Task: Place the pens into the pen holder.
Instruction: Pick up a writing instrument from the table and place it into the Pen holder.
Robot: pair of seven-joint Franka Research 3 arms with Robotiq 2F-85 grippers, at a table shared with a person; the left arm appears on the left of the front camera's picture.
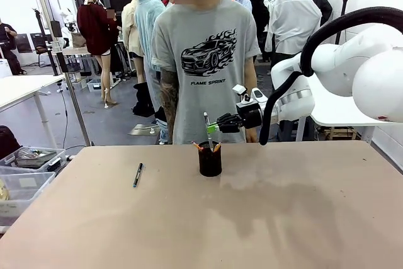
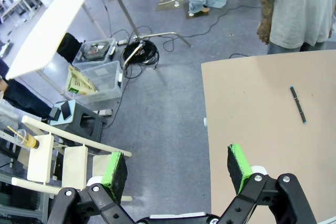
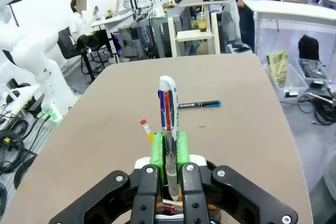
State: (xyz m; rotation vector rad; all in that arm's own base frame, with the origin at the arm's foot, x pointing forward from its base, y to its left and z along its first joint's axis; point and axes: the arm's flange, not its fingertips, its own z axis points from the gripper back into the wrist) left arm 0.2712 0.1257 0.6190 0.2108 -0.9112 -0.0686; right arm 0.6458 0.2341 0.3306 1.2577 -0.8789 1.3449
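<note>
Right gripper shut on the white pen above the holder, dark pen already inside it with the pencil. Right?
No: the dark pen lies flat on the table, left of the pen holder, as the front view shows. Right gripper shut on the white pen, pencil inside: correct.

The right gripper [image 3: 168, 149] pinches the white-silver pen [image 3: 167, 98] upright. An orange-yellow pencil [image 3: 146, 128] pokes up at its ten o'clock. A dark pen [image 3: 198, 104] lies on the tan table [image 3: 105, 108] toward one o'clock.
</note>
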